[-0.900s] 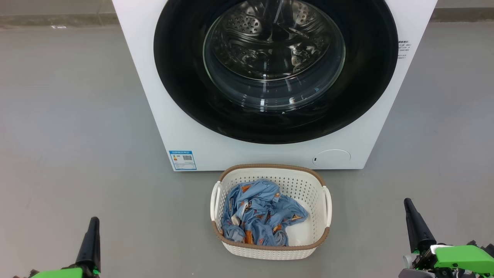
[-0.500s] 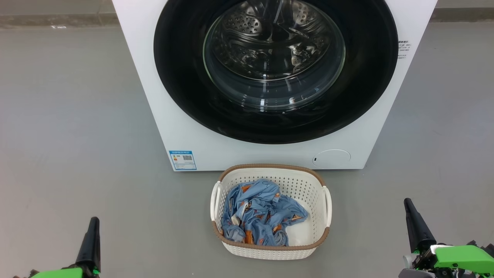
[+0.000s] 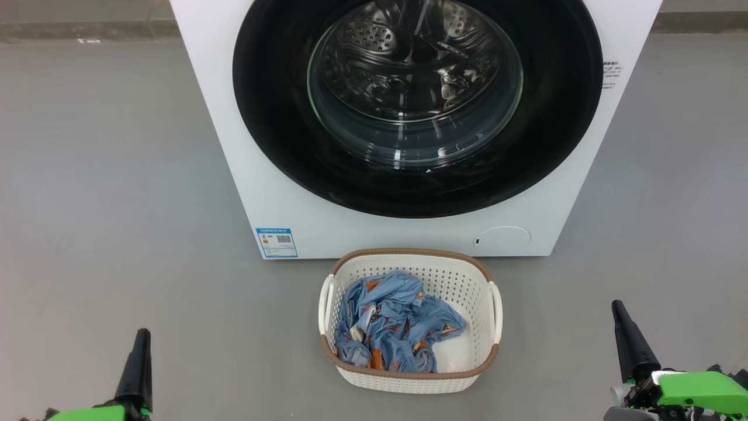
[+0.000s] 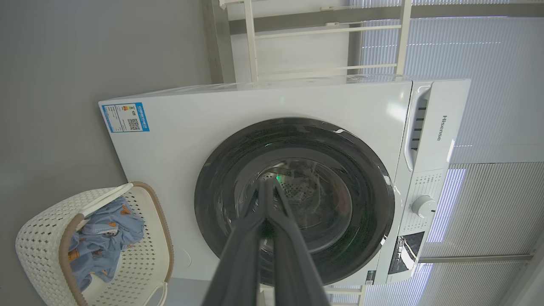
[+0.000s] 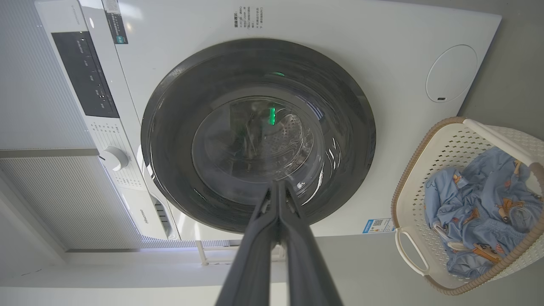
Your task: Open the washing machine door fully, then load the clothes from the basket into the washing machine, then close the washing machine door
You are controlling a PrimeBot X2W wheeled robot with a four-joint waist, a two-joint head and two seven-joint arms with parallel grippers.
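1. Standing shut on the front of the washing machine (image 3: 228, 146), the door (image 3: 269, 128) shows its black rim, with the steel drum visible through the glass centre.
2. Sitting upright on the grey floor (image 3: 105, 204), the basket (image 3: 409, 256) is just in front of the machine, below the door.
3. Lying inside the basket, toward its left side, the clothes (image 3: 391, 327) form a crumpled blue bundle.
4. Pointing up at the lower left of the head view, the left gripper (image 3: 142, 334) has its fingers pressed together and empty, well apart from the basket.
5. Pointing up at the lower right, the right gripper (image 3: 617, 305) also has its fingers together, empty and well apart from the basket.
6. Low on the machine's front sit a blue label (image 3: 277, 242) at the left and a round flap (image 3: 501, 239) at the right.
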